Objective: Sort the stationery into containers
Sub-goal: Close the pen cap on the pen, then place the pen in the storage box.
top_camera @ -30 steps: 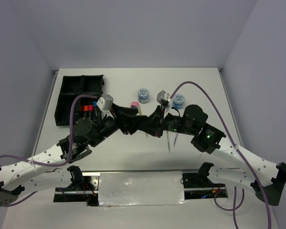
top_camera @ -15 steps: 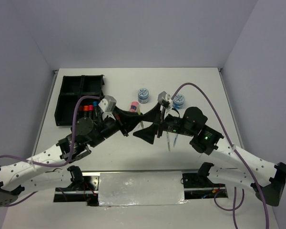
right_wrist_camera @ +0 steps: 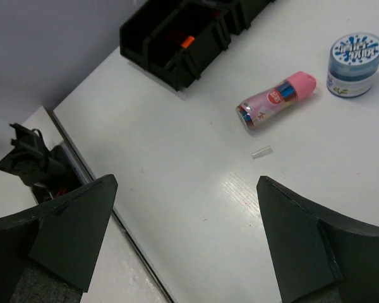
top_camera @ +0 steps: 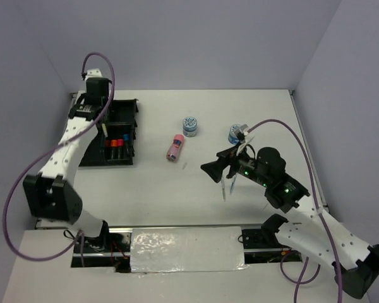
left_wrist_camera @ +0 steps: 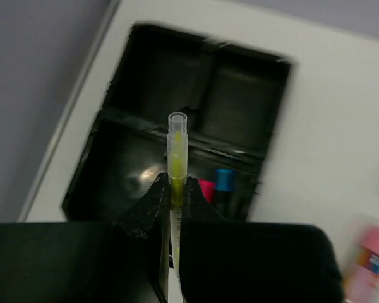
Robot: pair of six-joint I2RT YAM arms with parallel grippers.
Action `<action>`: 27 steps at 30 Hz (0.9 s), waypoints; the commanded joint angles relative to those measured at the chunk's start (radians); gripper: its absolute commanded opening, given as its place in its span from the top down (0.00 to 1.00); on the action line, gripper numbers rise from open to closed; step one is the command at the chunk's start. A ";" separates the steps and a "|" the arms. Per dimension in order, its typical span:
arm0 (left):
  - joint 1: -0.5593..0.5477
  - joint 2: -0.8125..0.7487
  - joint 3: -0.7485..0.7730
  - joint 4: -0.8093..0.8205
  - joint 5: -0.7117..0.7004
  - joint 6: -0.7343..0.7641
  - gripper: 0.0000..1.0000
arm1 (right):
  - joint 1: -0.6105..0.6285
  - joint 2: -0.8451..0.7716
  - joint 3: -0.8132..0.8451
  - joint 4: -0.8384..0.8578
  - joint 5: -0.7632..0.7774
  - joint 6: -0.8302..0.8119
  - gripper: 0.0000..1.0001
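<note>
One item is in hand: the left end effector (left_wrist_camera: 175,189) is clamped narrow on the yellow-green pen (left_wrist_camera: 177,148). It grips low on the barrel, so most of the pen projects beyond the jaws. I judge the pen to hang above the black organiser tray (left_wrist_camera: 240,107), roughly in line with a divider between compartments. The right end effector (right_wrist_camera: 186,186) stands wide and carries nothing, poised over the surface (top_camera: 145,183) near the pink tube (right_wrist_camera: 275,98).

Hazards from here:
1. Release over a divider — the pen may bridge the wall or tip over the rim instead of dropping into one compartment.
2. A grip this far from the barrel's middle may let the pen pivot in the jaws. The wrist view is blurred, so I cannot tell how square it sits.
3. The compartment holding the capped markers (left_wrist_camera: 224,180) lies just beside the pen's line. A drop there would mix types.
4. Thin pens (top_camera: 223,190) lie partly under the right arm. A low sweep could scatter them, or the small clear piece (right_wrist_camera: 261,152).

Legible text: none. The round tub (right_wrist_camera: 354,57) has a blue-and-white printed lid and the pink tube a coloured label — I can read neither.
</note>
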 commanded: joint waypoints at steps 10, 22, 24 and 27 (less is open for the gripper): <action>0.249 0.374 0.113 -0.224 -0.198 -0.018 1.00 | -0.001 -0.267 0.000 -0.174 -0.015 -0.019 0.00; 0.263 0.414 0.061 -0.146 -0.181 -0.030 0.55 | -0.002 -0.279 0.012 -0.191 -0.020 -0.025 0.00; 0.272 0.416 0.064 -0.141 -0.152 -0.031 0.45 | -0.001 -0.276 0.010 -0.191 -0.017 -0.025 0.00; 0.284 0.417 0.073 -0.158 -0.133 -0.053 0.29 | -0.001 -0.276 0.007 -0.192 -0.009 -0.019 0.00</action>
